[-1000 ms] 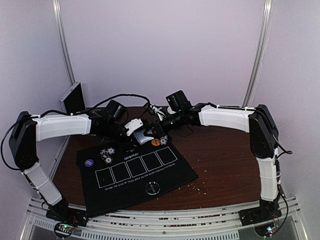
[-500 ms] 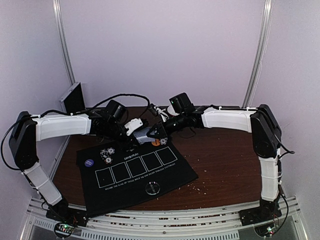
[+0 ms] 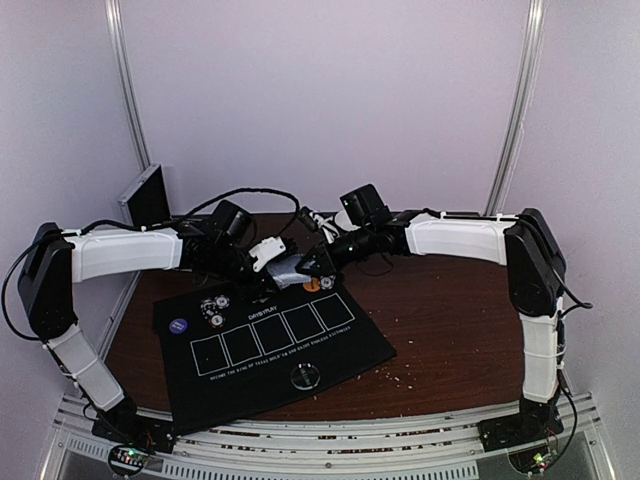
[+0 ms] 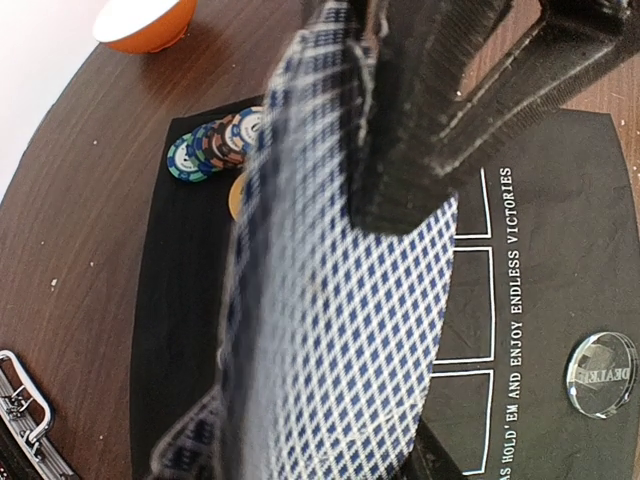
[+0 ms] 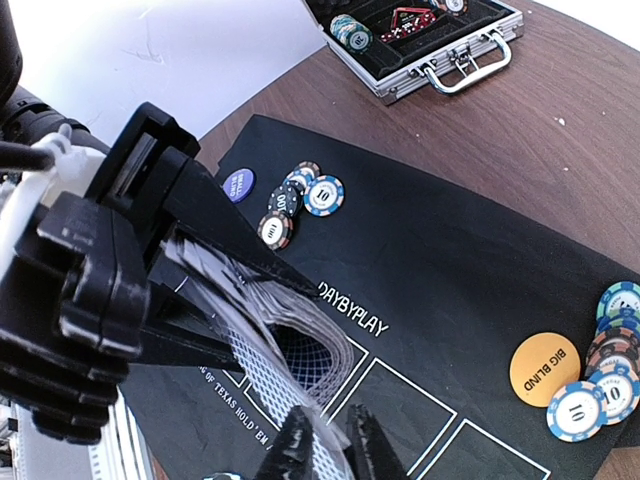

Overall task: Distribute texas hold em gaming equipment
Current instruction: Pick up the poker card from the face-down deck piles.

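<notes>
My left gripper [image 3: 278, 268] is shut on a deck of blue-checked playing cards [image 4: 340, 330], held above the far edge of the black five-box mat [image 3: 330, 345]. My right gripper [image 5: 330, 445] meets the deck from the right and is pinched shut on the edge of the top card, which bows away from the deck [image 5: 250, 300]. Striped chips [image 3: 213, 308] and a purple disc [image 3: 178, 325] lie at the mat's far left. An orange disc [image 5: 545, 368] and more chips [image 5: 605, 375] lie at its far right. A clear disc [image 3: 305, 377] lies near the front.
An open metal chip case [image 5: 420, 35] stands off the mat's far left corner. A white bowl with an orange base [image 4: 145, 20] sits on the brown table behind the mat. The two arms meet over the table's far middle.
The right wrist has shifted slightly to the right while staying at the deck. The left arm with the deck has stayed in place.
</notes>
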